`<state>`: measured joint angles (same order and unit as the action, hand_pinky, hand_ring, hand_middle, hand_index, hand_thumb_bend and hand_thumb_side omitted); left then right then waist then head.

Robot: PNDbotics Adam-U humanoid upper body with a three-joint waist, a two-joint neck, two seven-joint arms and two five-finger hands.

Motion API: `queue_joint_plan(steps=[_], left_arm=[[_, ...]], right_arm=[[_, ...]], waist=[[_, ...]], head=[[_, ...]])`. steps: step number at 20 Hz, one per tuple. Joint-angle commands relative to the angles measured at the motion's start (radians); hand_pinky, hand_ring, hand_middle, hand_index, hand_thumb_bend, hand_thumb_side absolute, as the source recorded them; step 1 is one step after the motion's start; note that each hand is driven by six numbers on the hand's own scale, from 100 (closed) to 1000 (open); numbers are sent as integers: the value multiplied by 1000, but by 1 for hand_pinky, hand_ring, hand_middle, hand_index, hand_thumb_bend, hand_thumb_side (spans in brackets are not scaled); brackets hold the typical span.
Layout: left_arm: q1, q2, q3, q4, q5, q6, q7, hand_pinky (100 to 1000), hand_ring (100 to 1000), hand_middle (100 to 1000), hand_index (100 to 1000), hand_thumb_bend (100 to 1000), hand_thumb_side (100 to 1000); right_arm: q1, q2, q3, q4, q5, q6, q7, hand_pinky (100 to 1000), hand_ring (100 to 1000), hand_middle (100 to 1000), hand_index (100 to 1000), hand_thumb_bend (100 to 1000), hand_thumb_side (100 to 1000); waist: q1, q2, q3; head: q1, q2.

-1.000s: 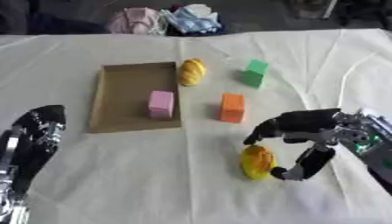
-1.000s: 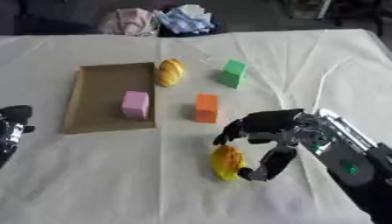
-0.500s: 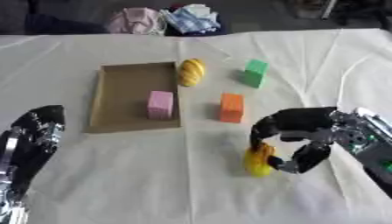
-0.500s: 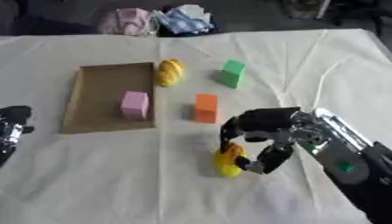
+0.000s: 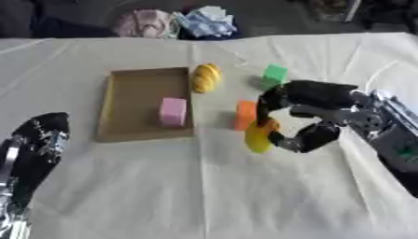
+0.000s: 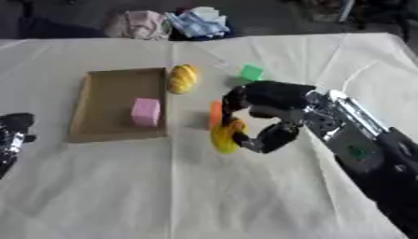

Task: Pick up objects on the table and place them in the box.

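Right hand [image 5: 314, 114] has carried the yellow fruit [image 5: 260, 135] toward 10 o'clock, fingers curled around it; box [image 5: 130, 95] lies at 10 o'clock.

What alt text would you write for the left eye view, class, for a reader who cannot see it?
The robot's right hand holds a yellow object above a cloth-covered table, beside an orange block. To its left, a shallow cardboard box holds a pink block; a yellow oval object and green block lie nearby.
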<state>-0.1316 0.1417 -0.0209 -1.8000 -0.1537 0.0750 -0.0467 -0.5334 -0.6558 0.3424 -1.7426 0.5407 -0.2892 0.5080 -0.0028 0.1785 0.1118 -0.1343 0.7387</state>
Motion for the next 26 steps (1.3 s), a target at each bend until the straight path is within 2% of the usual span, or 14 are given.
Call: queue_joint_plan(steps=[1,7,12,16,20,26], left_arm=[[-4,17,-1,-15,2,-2,-2,745,835,728,743,190,566],[-9,13,-6,-15,5,-3,-7,745,835,728,743,190,566],[-18,7,-13,-17,8,-5,-14,745,835,728,743,190,565],[-27,3,-23,-18,12,-6,-24,745,835,728,743,189,566],[-39,-5,-37,-18,17,-8,-38,746,835,728,744,188,566],[-49,-7,-50,-20,22,-10,-52,746,835,728,744,187,566]], right_arm=[[-84,-1,-25,44,-20,20,-27,772,725,630,497,100,100],[-296,63,-29,214,-4,38,-37,774,728,632,509,100,100],[-449,164,-50,423,85,33,-53,775,731,633,514,100,100],[-521,248,-78,584,172,19,-89,774,731,633,518,100,100],[-557,340,-122,729,270,14,-154,765,726,623,521,100,100],[-585,432,-163,871,395,5,-227,768,731,632,547,100,100]], waist=[[-7,-28,4],[-3,-25,16],[3,-17,35],[4,-11,54],[8,-3,87],[9,6,129]], head=[[2,0],[-6,-3],[-22,-11],[-44,-19],[-84,-27],[-121,-31]])
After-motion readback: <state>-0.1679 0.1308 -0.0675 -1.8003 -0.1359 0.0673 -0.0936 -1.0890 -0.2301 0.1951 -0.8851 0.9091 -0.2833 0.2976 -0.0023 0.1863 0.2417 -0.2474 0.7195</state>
